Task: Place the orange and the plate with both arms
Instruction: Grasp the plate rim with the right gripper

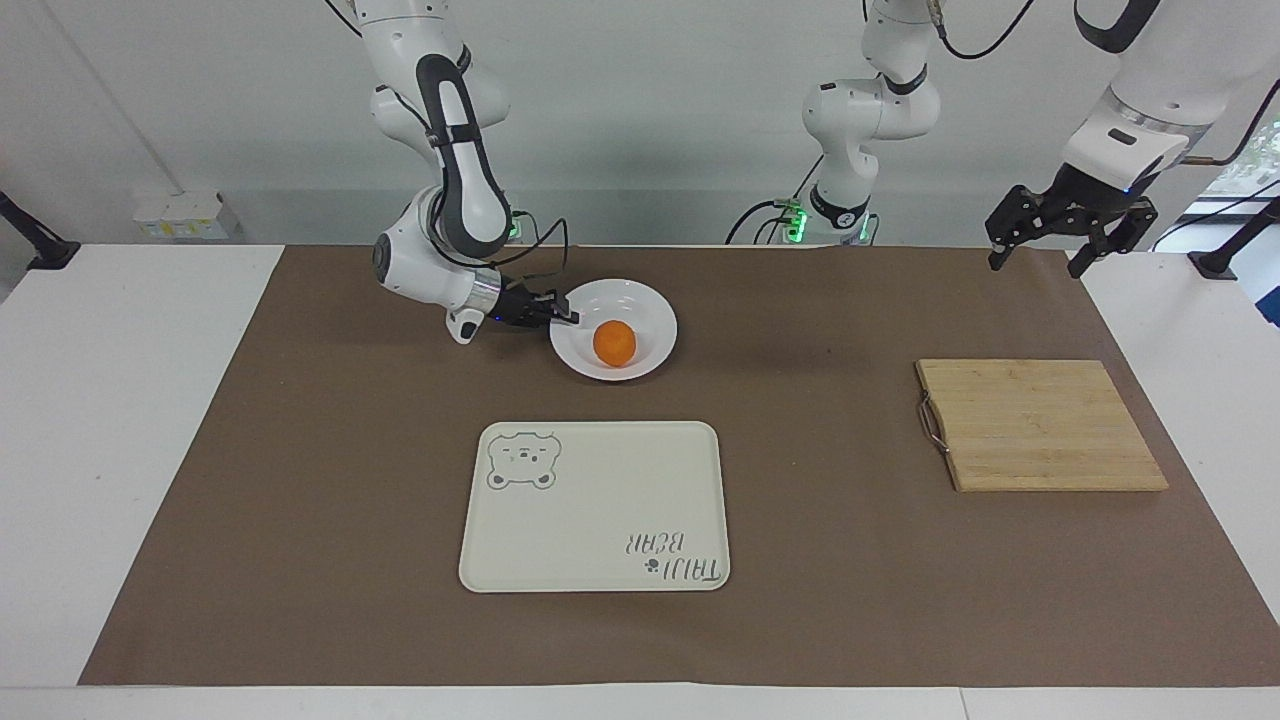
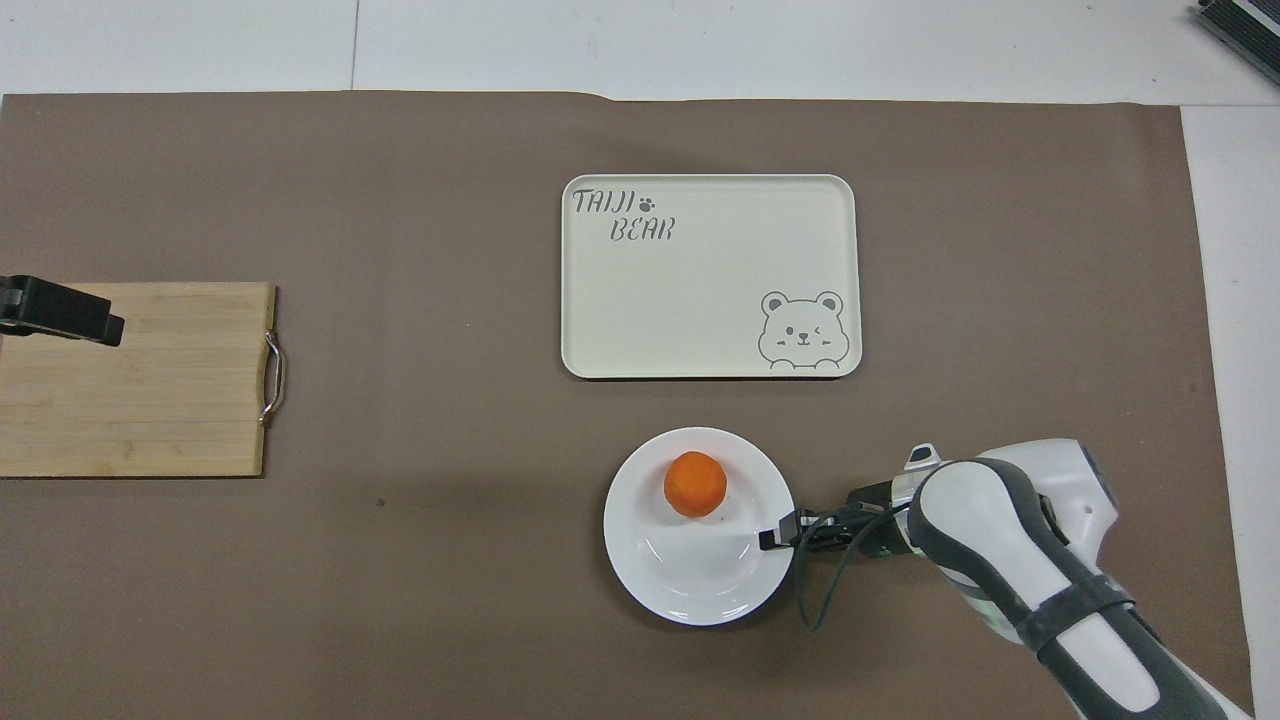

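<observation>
I see orange [image 1: 614, 342] in plate [image 1: 655, 306]; right gripper [image 1: 566, 318] seemingly pinching rim; left gripper [image 1: 1058, 232] spread, waiting; tray [image 1: 594, 506] placement left.

Table [image 1: 100, 450] w/ brown mat [image 1: 300, 500]: plate [image 1: 655, 312], tray [image 1: 600, 510], board [image 1: 1040, 425]

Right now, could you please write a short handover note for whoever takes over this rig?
Right gripper: low at the plate's rim on the right arm's side, shut on the rim.
Left gripper: open, waiting in the air at the left arm's end of the table, near the cutting board.
Orange: in the plate, which sits nearer the robots than the tray.
Done: orange in plate, rim gripped.
Left: probably moving plate and orange onto the tray.
</observation>
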{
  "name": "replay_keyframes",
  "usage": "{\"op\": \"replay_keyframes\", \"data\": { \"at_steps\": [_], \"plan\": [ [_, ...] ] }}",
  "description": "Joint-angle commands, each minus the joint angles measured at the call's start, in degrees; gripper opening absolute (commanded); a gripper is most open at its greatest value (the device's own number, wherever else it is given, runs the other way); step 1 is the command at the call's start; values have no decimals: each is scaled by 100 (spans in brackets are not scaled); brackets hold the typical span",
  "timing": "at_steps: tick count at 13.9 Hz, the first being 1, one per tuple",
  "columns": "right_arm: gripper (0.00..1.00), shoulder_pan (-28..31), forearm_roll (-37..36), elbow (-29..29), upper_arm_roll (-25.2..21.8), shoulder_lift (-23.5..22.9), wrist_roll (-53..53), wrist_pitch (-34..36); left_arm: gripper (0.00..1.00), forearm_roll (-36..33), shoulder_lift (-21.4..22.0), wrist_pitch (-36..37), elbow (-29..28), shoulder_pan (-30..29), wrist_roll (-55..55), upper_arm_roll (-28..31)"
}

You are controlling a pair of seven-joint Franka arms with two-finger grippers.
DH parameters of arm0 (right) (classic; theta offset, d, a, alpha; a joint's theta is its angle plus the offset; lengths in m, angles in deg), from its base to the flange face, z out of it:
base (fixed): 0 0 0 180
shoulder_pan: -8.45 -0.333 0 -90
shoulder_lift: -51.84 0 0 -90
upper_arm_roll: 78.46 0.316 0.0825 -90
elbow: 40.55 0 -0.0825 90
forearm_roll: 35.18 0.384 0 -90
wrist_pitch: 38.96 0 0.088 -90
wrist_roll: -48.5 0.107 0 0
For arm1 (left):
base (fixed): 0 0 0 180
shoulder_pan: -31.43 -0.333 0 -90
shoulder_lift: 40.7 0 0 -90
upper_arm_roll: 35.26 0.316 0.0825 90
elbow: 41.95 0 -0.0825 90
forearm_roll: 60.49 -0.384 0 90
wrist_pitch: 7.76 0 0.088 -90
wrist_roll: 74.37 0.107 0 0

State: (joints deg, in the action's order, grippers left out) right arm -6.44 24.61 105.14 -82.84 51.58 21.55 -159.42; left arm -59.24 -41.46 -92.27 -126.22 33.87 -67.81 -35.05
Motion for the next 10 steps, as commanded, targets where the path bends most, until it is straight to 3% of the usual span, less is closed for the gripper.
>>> {"op": "replay_keyframes", "data": {
  "at_steps": [1, 6, 10],
  "plan": [
    [0, 433, 156, -198, 7, -132, -766, 303, 100, -116, 120, 75, -107, -68, -93, -38],
    [0, 935, 165, -742, 7, -360, -1102, 1085, 100, -116, 120, 22, -98, -77, -102, -38],
    [0, 954, 348, -1365, 7, -702, -1067, 1227, 100, -116, 120, 22, -98, -77, -102, -38]
  ]
}}
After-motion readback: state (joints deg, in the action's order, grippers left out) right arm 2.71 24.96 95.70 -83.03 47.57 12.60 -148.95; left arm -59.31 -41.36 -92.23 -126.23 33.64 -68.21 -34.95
